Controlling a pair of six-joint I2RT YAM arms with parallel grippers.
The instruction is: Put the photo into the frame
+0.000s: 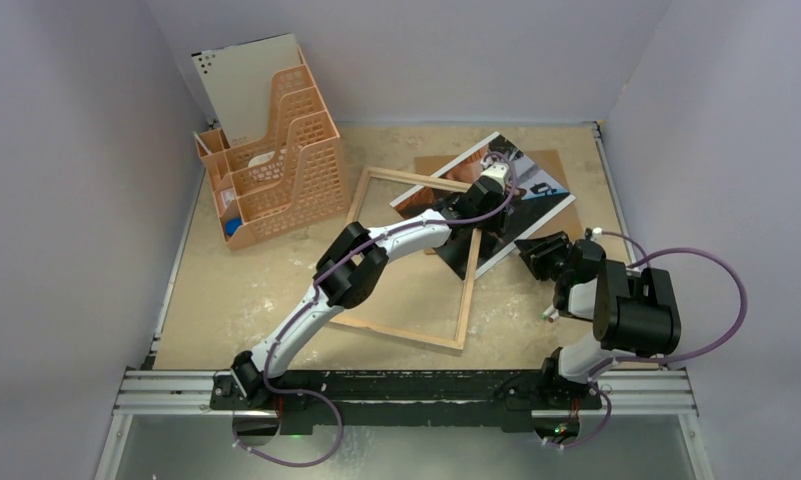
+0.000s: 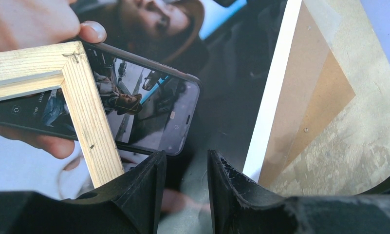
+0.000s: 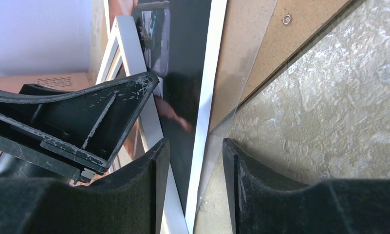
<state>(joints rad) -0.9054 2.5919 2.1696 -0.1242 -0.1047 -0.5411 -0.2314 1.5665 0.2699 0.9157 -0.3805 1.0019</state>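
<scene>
The left gripper (image 2: 185,157) is held parted above the photo (image 2: 227,83), beside the frame (image 2: 88,114). The right gripper (image 3: 195,145) is likewise parted.

No brand, label or number reads clearly anywhere. On the photo (image 2: 227,87), the pictured phone screen (image 2: 149,107) carries tiny white letters near its left end, too small and blurred to read.
</scene>
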